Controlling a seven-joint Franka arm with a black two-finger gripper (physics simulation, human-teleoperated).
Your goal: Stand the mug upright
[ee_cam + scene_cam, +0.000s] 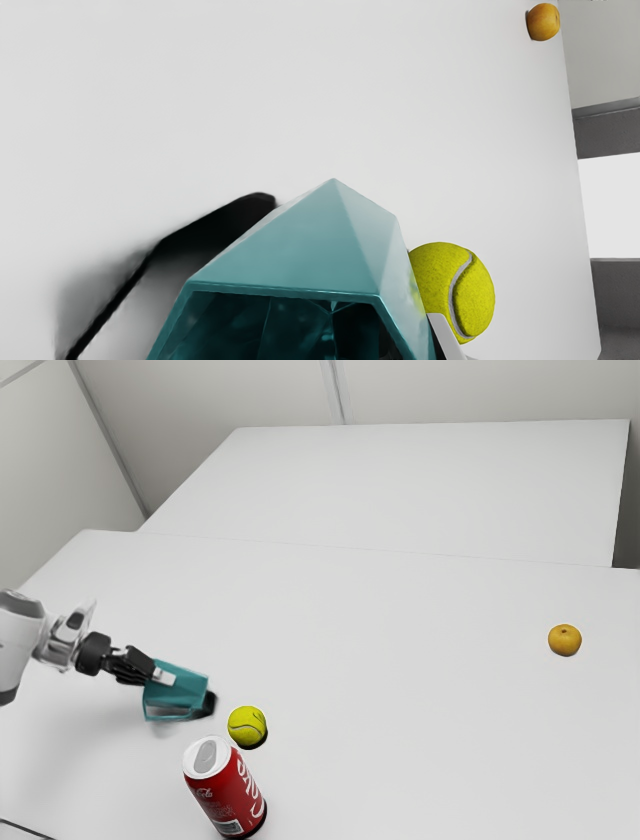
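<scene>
Tipping well off upright, the mug (183, 689) was held by its wall in the tool (164, 677), opening turned back toward the arm, above the counter (400, 720). A tennis ball (246, 724) could be seen just beside the mug, a red soda can (228, 792) was parked upright near it, and some orange fruit (565, 640) was left well apart from it, toward the exterior view's right.

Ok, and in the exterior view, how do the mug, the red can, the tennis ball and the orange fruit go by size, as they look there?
1. Red can
2. Mug
3. Tennis ball
4. Orange fruit
</scene>
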